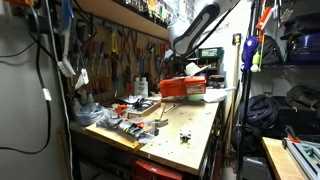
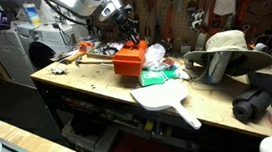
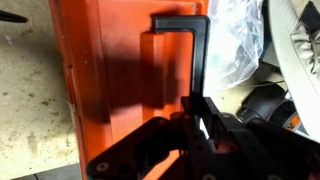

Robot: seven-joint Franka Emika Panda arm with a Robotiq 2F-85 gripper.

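Beside orange case [image 3: 115, 80], crumpled plastic bag [image 3: 238, 40]

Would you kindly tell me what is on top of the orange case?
A black handle is on top of the orange case, held in the gripper. The gripper hides the case surface beneath it.

Wooden workbench [image 1: 190, 125]: top marked with scattered spots.
Tool wall [image 1: 115, 55]: hand tools hanging in a row behind the bench.
Dark cables [image 1: 45, 60]: hanging at the near end.
Black backpack [image 1: 262, 112]: beside the bench.
Tan wide-brimmed hat [image 2: 229, 50]: on the benchtop.
White paddle-shaped flat piece [image 2: 169, 101]: lying flat, its handle past the bench's front edge.
Clear crumpled plastic bag [image 3: 240, 40]: on the bench.
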